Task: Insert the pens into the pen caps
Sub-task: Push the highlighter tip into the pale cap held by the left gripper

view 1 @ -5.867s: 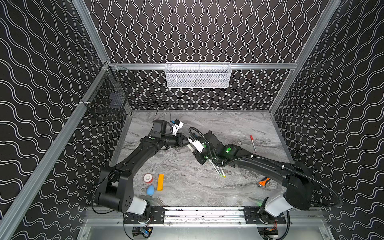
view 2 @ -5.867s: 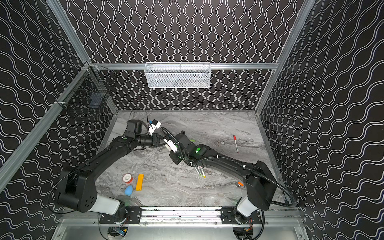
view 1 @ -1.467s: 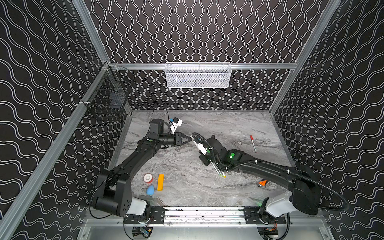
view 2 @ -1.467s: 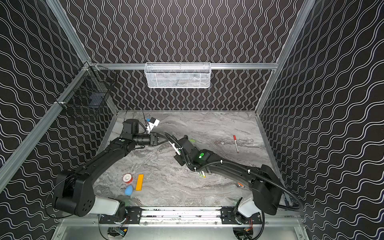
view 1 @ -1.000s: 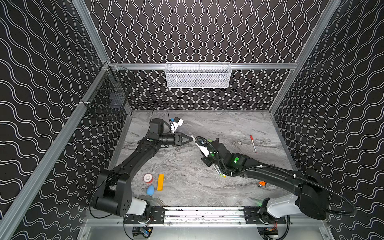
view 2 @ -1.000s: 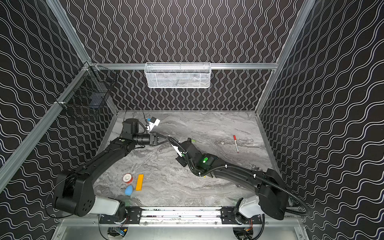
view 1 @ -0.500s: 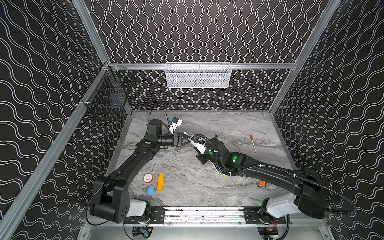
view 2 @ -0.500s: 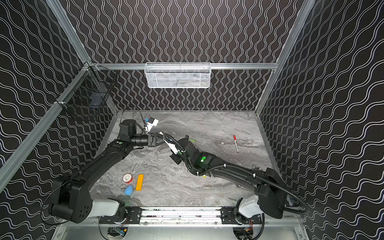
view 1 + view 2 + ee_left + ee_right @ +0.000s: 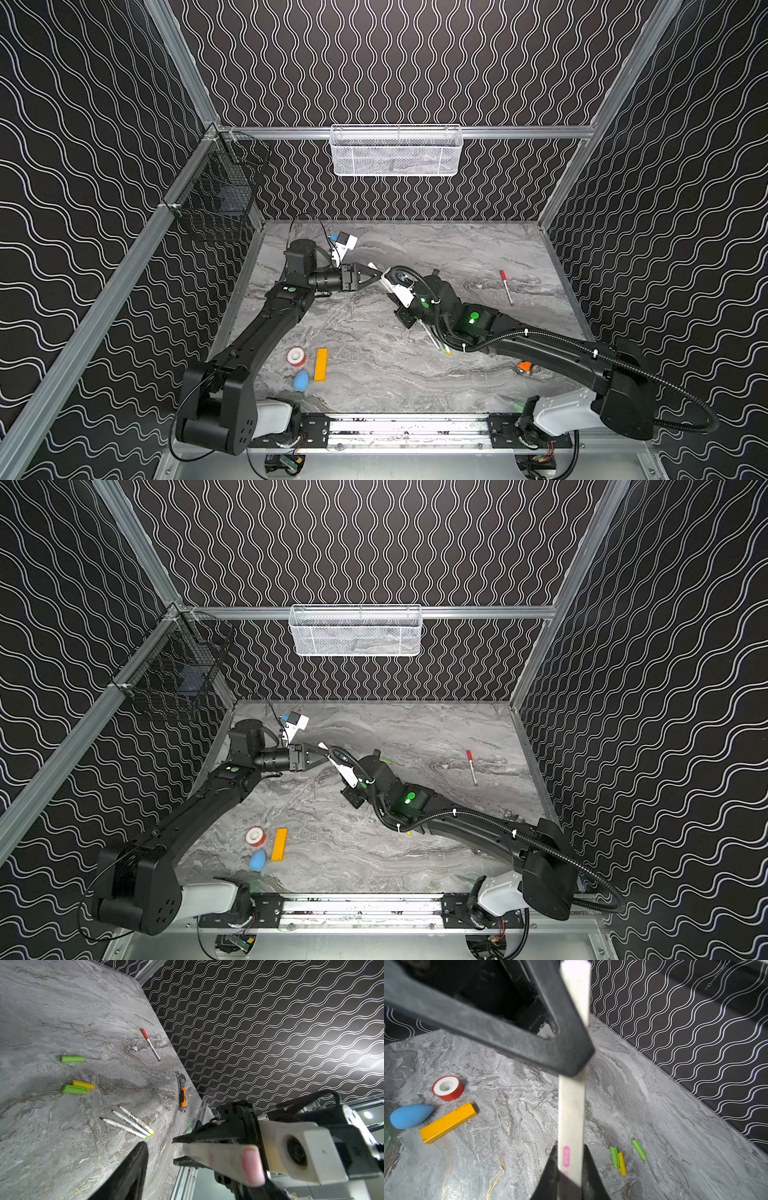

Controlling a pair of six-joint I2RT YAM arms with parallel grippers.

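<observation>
My right gripper is shut on a white pen with pink marks, held above the table. The pen's far end runs between the fingers of my left gripper, which stands open; one black finger crosses in front of it. Three uncapped pens lie side by side on the table, partly under the right arm in a top view. A red-capped pen lies at the far right. The loose pen caps are two green and one yellow.
A red tape roll, an orange-yellow bar and a blue blob lie front left. An orange-handled tool lies front right. A white mesh basket hangs on the back wall, a black wire basket on the left.
The left gripper's jaws, shut a few seconds ago, have opened beside the pen's far end. The right gripper still holds the pen and has shifted only slightly.
</observation>
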